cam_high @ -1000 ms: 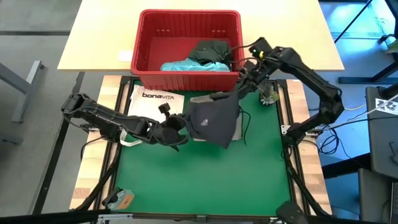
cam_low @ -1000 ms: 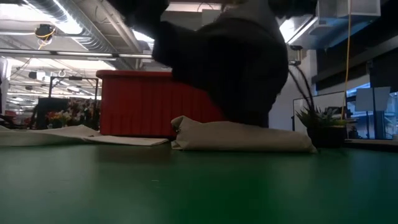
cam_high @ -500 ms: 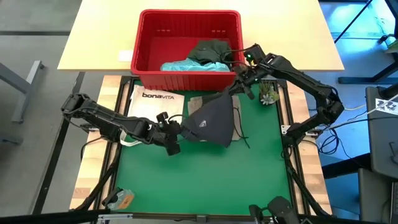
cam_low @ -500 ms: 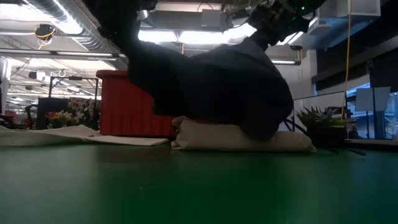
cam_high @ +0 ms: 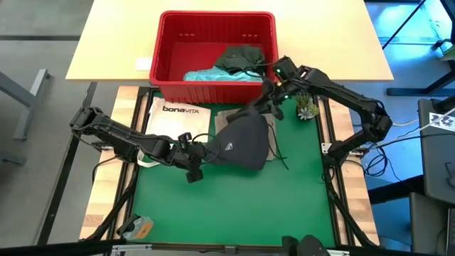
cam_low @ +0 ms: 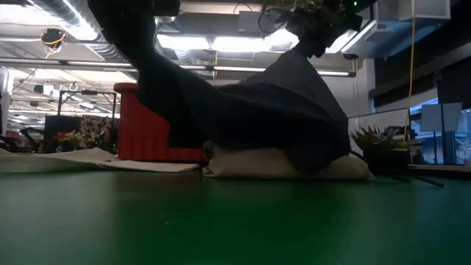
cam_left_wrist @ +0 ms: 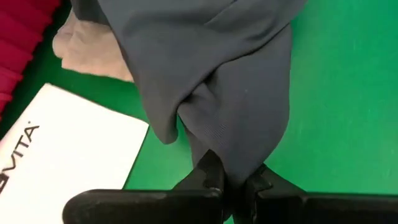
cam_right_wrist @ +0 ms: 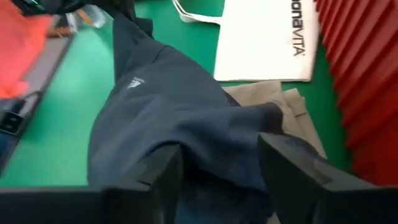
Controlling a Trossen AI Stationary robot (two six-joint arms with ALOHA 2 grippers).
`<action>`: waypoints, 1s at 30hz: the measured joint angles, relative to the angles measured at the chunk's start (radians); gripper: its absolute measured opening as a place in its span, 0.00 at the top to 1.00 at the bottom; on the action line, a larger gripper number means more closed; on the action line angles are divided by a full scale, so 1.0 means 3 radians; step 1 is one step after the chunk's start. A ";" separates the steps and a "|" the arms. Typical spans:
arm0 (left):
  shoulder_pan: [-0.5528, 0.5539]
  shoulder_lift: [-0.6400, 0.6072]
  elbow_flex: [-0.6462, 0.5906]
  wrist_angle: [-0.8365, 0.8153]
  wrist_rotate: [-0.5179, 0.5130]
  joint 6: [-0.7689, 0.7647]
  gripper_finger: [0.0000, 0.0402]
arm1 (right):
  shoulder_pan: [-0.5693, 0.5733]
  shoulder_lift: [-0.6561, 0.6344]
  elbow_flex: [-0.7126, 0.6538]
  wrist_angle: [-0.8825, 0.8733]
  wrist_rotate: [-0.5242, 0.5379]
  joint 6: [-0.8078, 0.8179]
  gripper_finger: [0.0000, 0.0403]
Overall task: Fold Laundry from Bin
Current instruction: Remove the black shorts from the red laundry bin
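- Left claw [cam_high: 196,158] stands clenched on one corner of the dark grey soft cloth garment [cam_high: 242,142], low over the green tabletop [cam_high: 234,206].
- The garment drapes across a folded khaki-tan cloth [cam_low: 287,165].
- Right claw [cam_high: 271,102], fingers spread, sits at the garment's far corner.
- Beyond stands the red slotted plastic bin [cam_high: 213,91], holding turquoise [cam_high: 213,73] and dark green [cam_high: 238,57] cloth.

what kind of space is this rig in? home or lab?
Looks like a lab or industrial workspace, not a home. The low view shows exposed ceiling ducts and strip lights over an open hall. The high view shows a green work mat on a framed bench, cables beside it, grey floor around.
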 joint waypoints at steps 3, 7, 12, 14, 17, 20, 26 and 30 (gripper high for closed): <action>0.0000 0.0000 0.0000 -0.0060 -0.0005 -0.0067 1.00 | 0.0070 -0.0023 0.0214 -0.0215 0.0173 -0.0087 0.42; 0.0000 0.0000 -0.0001 -0.0088 -0.0009 -0.0076 1.00 | 0.0117 -0.0024 0.0660 -0.0685 0.0258 -0.0160 0.39; 0.0000 0.0000 -0.0001 -0.0088 -0.0010 -0.0074 1.00 | 0.0120 -0.0029 0.1227 -0.1421 0.0430 -0.0086 0.39; 0.0000 0.0001 -0.0001 -0.0088 -0.0012 -0.0074 1.00 | 0.0120 -0.0066 0.1363 -0.1613 0.0489 0.0103 0.39; 0.0000 0.0001 -0.0001 -0.0087 -0.0012 -0.0074 1.00 | 0.0170 -0.0235 0.1354 -0.1699 0.0540 0.0393 0.39; 0.0000 0.0001 -0.0001 -0.0084 -0.0014 -0.0074 1.00 | 0.0348 -0.0468 0.1249 -0.1697 0.0761 0.0658 0.39; 0.0000 0.0001 -0.0001 -0.0082 -0.0015 -0.0069 1.00 | 0.0997 -0.0983 0.0764 -0.1466 0.1810 0.1658 0.39; 0.0000 0.0003 -0.0001 -0.0081 -0.0016 0.0023 1.00 | 0.1656 -0.1327 0.0106 -0.1220 0.2520 0.2631 0.39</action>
